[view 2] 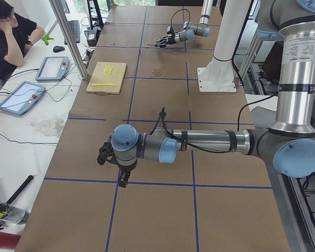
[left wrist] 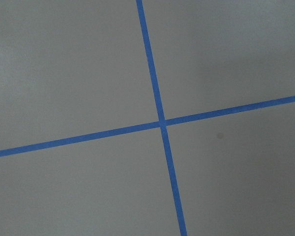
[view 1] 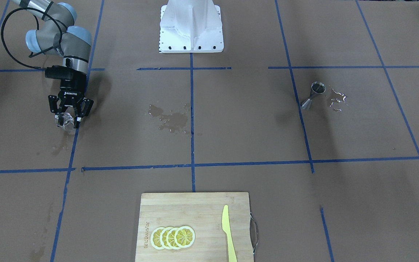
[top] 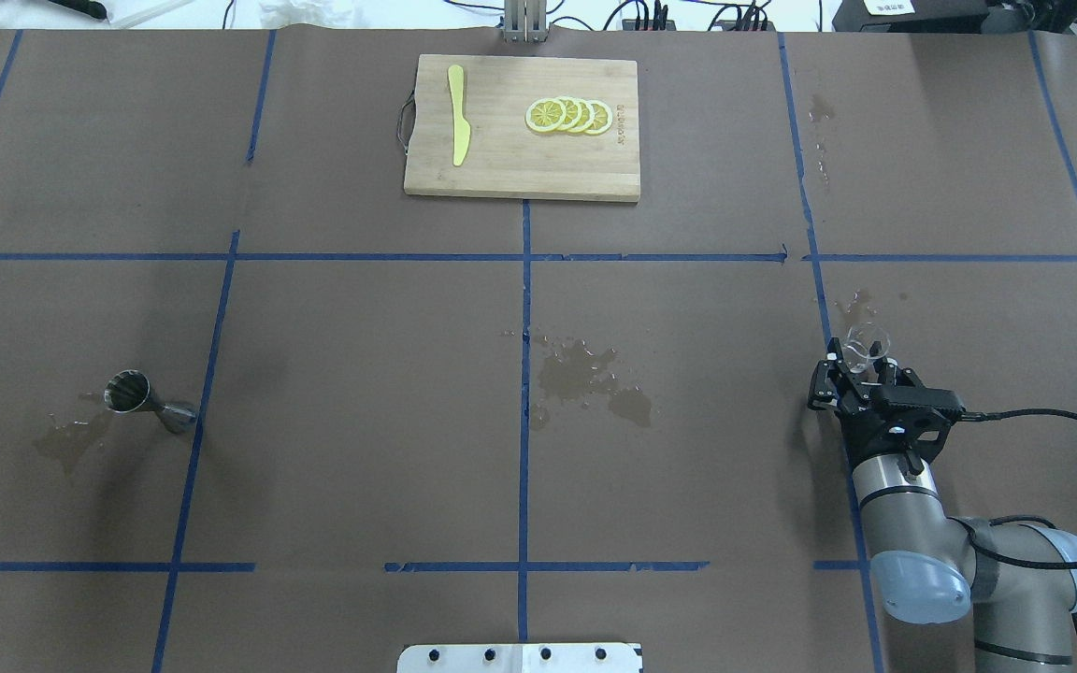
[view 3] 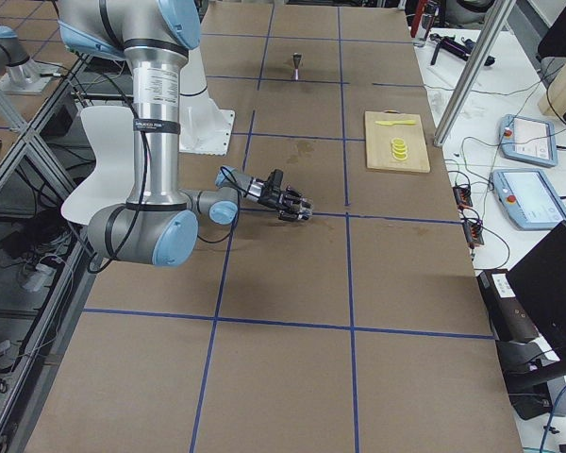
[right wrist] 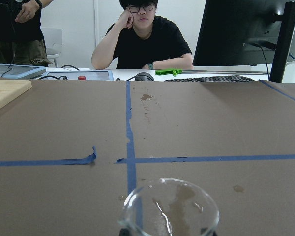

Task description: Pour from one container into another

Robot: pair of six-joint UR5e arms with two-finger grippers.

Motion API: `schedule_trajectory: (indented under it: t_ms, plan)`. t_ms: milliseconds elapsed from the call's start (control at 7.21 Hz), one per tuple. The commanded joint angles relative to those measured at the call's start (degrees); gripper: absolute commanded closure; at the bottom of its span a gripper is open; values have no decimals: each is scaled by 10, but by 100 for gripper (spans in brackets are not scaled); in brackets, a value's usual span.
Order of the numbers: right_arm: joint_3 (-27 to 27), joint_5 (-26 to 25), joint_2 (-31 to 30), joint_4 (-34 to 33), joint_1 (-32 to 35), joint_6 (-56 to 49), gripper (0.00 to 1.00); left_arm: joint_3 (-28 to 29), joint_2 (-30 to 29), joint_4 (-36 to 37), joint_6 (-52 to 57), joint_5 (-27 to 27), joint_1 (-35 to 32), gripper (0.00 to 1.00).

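Observation:
The clear glass tumbler (view 1: 64, 122) sits between the fingers of my right gripper (view 1: 68, 117), which is shut on it low over the table at my right side. From overhead the tumbler (top: 868, 342) pokes out past the right gripper (top: 862, 363). In the right wrist view its rim (right wrist: 169, 209) fills the bottom, with only droplets inside. The steel jigger (view 1: 313, 95) stands upright far off at my left (top: 148, 402), untouched. My left gripper (view 2: 102, 155) shows only in the exterior left view, so I cannot tell whether it is open or shut.
A wet patch (top: 587, 376) lies mid-table and a puddle (view 1: 336, 99) sits beside the jigger. At the table's far edge, a cutting board (top: 520, 168) carries lemon slices (top: 569, 115) and a yellow knife (top: 457, 126). A seated person (right wrist: 142, 39) is across the table.

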Motion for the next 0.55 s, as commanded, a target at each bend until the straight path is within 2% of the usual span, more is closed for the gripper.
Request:
schedule_trajectory:
  t_ms: [0,416]
  plan:
    - [-10,-1,0,0,-4,8,76,0,0,0,0,0,0,0]
    - [-10,-2,0,0,-5,9,62,0,0,0,0,0,0,0]
